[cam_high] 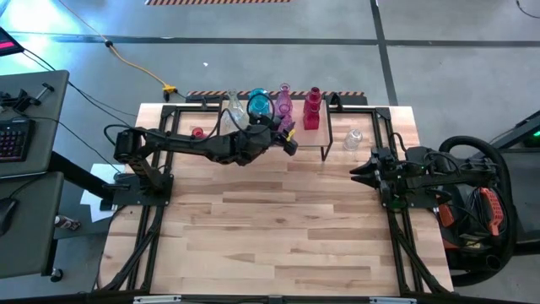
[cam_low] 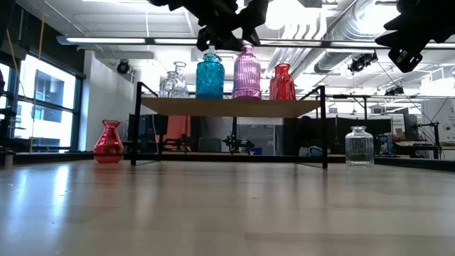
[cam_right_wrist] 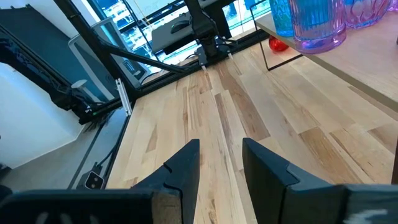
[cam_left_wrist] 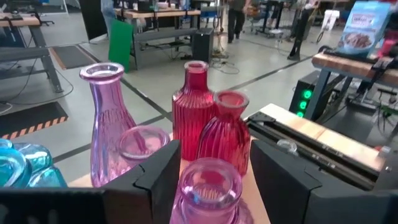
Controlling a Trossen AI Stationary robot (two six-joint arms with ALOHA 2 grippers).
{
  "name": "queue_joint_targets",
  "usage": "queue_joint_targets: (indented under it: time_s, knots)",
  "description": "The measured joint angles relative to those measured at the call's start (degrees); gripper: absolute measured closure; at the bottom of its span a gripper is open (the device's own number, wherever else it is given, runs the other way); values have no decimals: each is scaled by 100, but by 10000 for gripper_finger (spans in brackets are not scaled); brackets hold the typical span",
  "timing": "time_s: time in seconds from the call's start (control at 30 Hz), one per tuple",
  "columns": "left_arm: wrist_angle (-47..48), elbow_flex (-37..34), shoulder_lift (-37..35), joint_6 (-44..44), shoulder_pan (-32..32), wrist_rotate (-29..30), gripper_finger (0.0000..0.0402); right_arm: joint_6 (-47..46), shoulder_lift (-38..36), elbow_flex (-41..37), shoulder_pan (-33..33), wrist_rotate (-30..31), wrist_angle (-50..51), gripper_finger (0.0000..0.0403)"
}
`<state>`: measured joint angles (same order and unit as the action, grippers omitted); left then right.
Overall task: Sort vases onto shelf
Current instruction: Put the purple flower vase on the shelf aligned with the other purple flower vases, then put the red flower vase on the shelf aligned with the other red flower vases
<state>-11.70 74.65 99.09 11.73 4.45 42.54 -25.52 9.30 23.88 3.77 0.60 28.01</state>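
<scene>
left gripper (cam_left_wrist: 208, 180) spread around a pink vase (cam_left_wrist: 208, 186) on the shelf (cam_low: 227, 107), red vases (cam_left_wrist: 214, 127) crowding beyond.

Abt 10 vases (cam_low: 246, 71), 1 shelf (cam_low: 227, 107), 2 arms (cam_high: 194, 145).

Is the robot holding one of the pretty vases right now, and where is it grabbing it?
No. The left gripper has its fingers open around the pink vase's neck, on the shelf. The right gripper is empty.

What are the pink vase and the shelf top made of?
The pink vase looks like tinted glass: light shines through it, and its ribbed sides glint. The shelf top seems to be light wood with a matte finish, though it could be a wood-look board. Its legs look like thin black metal.
</scene>
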Motion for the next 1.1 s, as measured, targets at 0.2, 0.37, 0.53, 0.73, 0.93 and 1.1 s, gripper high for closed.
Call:
queue_joint_targets:
  time_s: [0.2, 0.37, 0.53, 0.73, 0.93, 1.1]
  knots:
    - [-295, 0, -2, -4, 0, 0, 220, 0, 0, 0, 0, 6, 0, 299]
    - [-374, 1, -110, -310, -29, -4, 220, 1, 0, 0, 0, 24, 0, 299]
    - [-372, 2, -429, -762, -121, -5, 220, 0, 0, 0, 0, 22, 0, 299]
    - [-238, 2, -795, -1176, -303, -9, 222, 2, 0, 0, 1, 20, 1, 299]
    - [416, 4, -1220, -1695, -627, -20, 222, 1, 0, 0, 2, 17, 1, 299]
    - [1132, 4, -1603, -1651, -889, -4, 222, 2, -2, 0, 2, 17, 2, 299]
